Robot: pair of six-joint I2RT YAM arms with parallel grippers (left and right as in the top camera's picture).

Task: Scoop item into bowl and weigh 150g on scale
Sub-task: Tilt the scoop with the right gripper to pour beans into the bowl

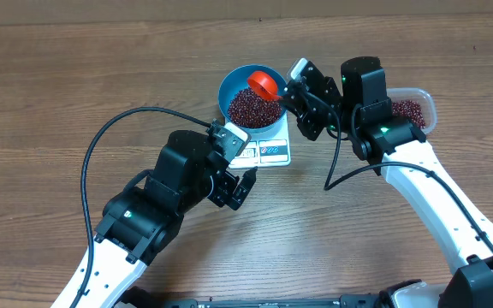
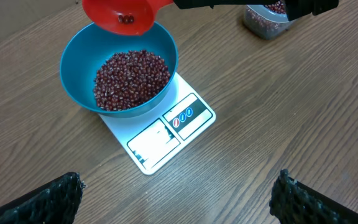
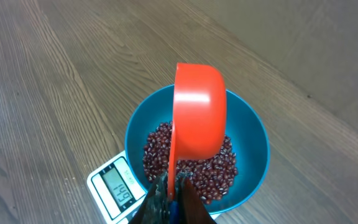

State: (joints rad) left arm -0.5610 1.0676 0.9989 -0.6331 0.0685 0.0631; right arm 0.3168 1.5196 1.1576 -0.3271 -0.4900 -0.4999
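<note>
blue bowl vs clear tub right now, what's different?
The blue bowl is round and opaque; the clear tub is see-through with rounded corners. The bowl sits on the scale; the tub stands directly on the table. The red scoop is tipped over the bowl, away from the tub. Both hold red-brown beans.

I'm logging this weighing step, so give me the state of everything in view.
Flat white rectangular scale: display on, loaded.
Round bright blue bowl: on the scale, partly filled.
Red plastic scoop: tipped over the bowl, nearly empty.
Small dark red-brown beans: heaped in the bowl, a few in the scoop.
Clear plastic tub: open, holding beans.
Left hand: open, empty.
Right hand: shut on the scoop handle.
</note>
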